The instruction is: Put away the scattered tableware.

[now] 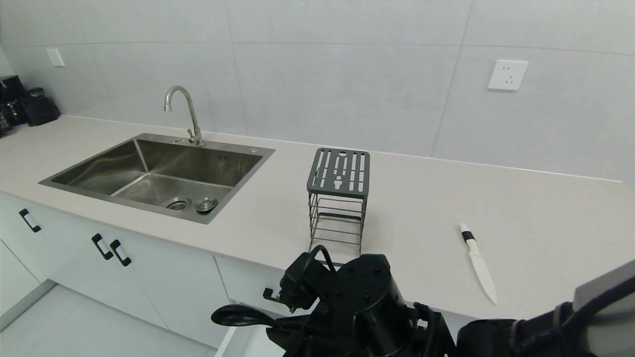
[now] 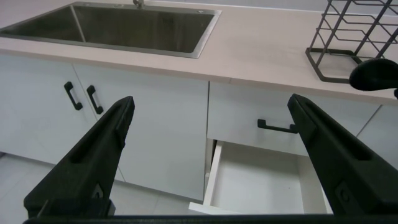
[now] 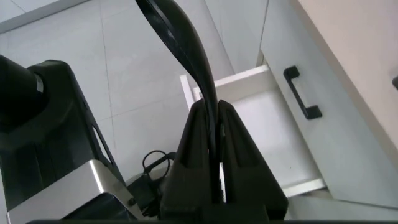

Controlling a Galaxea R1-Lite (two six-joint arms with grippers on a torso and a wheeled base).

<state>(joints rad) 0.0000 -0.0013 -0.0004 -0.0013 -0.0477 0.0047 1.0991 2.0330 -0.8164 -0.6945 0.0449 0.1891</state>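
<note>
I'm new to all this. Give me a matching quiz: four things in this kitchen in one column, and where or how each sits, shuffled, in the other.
1 knife
2 black spoon
3 drawer
4 rack

A pulled open below the counter
B lying flat on the counter
C clamped in the right jaws
D standing upright on the counter

Pairs: 1-B, 2-C, 3-A, 4-D

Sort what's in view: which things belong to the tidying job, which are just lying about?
Job: spoon in the right hand, knife on the counter, open drawer, probably the rack.
Just there: sink, tap, wall socket.
</note>
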